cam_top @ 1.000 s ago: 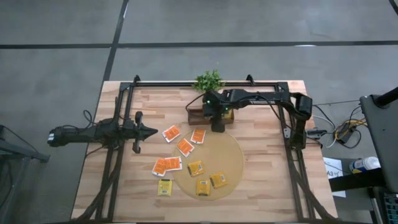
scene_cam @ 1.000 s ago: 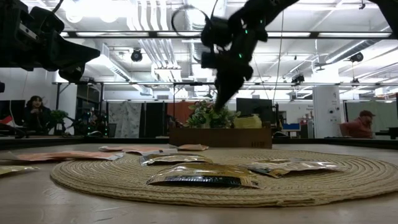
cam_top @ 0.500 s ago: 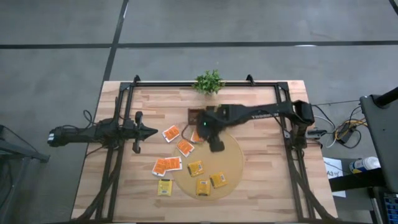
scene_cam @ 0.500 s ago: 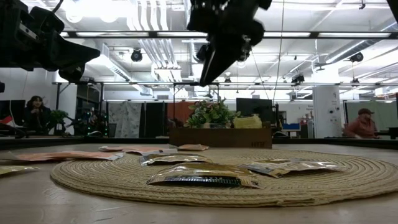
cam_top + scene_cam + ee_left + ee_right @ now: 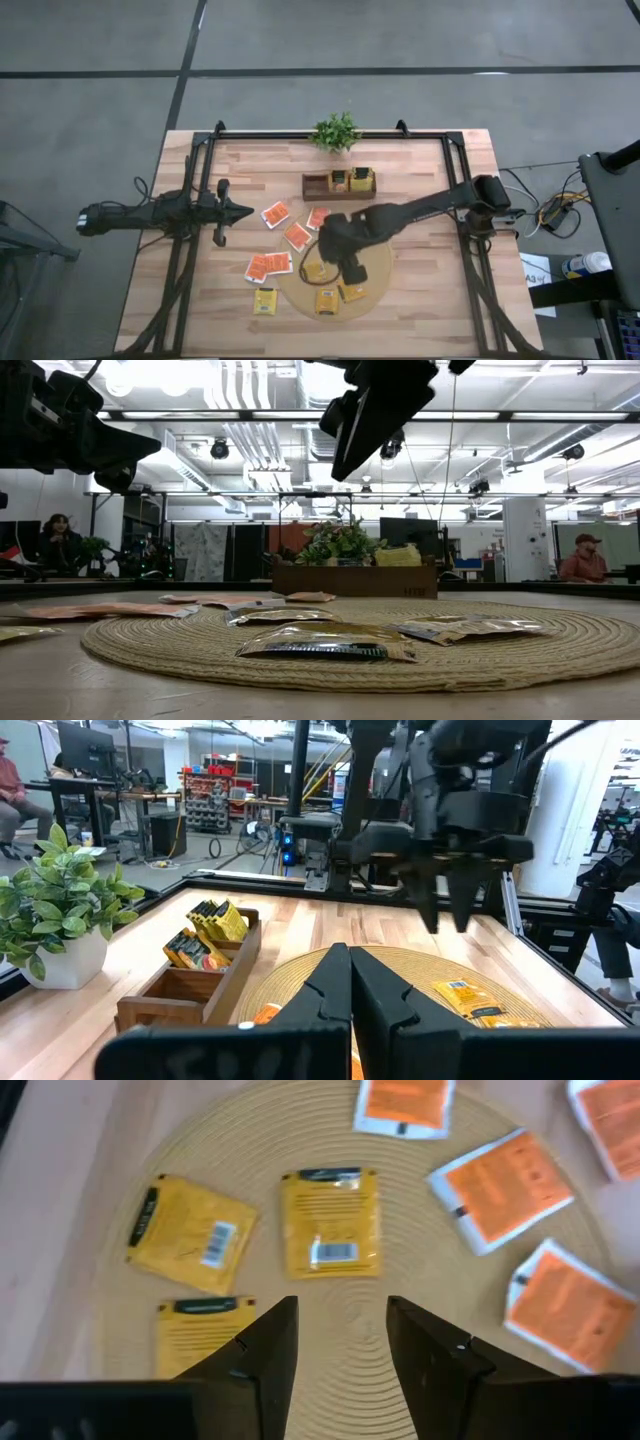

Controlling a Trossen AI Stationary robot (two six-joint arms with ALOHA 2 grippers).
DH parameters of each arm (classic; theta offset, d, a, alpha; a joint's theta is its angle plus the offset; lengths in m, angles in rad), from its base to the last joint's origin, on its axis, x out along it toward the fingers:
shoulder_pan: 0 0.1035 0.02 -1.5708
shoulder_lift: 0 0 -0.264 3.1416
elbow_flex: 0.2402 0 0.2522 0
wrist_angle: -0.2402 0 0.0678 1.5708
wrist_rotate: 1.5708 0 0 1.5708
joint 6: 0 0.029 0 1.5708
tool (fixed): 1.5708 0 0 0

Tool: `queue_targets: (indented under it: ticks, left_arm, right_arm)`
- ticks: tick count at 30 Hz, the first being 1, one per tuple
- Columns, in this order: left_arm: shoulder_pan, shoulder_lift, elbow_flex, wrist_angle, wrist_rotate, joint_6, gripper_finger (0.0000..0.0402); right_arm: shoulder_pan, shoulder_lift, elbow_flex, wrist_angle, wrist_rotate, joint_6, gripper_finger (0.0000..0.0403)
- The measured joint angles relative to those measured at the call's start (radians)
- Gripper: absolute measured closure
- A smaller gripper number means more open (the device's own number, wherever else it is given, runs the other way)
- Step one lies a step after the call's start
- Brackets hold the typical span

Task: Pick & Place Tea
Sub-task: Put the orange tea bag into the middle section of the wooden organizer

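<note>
A: Currently the right gripper (image 5: pixel 345 268) hangs over the round mat (image 5: pixel 375 245), fingers parted with bare mat showing between them, holding nothing. Step in hand, as I judge it: picking a yellow tea packet (image 5: pixel 332 1220).

B: Where does the tea sit relative to the mat?

A: Three yellow packets on the mat; one more yellow packet (image 5: pixel 265 301) just off its edge on the tabletop (image 5: pixel 420 190); the orange packets (image 5: pixel 275 214) lie partly on the mat's edge and partly beside it. Beyond the mat, the wooden box (image 5: pixel 340 185) already holds some packets.

B: Advice for the grasp?

A: The packets lie flat, so I'd centre the fingers across one packet's width, come straight down, and pinch an edge rather than press on the face. The woven mat may give a little, which could help. Avoid catching a neighbouring yellow packet.

B: Left arm?

A: Left gripper (image 5: pixel 345 985) shut, empty, parked well away from the mat.
</note>
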Motion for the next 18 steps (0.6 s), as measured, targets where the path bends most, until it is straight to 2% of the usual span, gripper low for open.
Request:
queue_targets:
  ticks: [12,18]
  left_arm:
    - [0.001,0.0,0.0,0.0,0.0,0.0,0.0402]
    - [0.001,0.0,0.0,0.0,0.0,0.0,0.0402]
  right_arm:
    - [0.159,0.002,-0.06,-0.007,0.001,0.023,0.025]
    - [0.207,0.063,-0.094,-0.015,0.001,0.052,0.025]
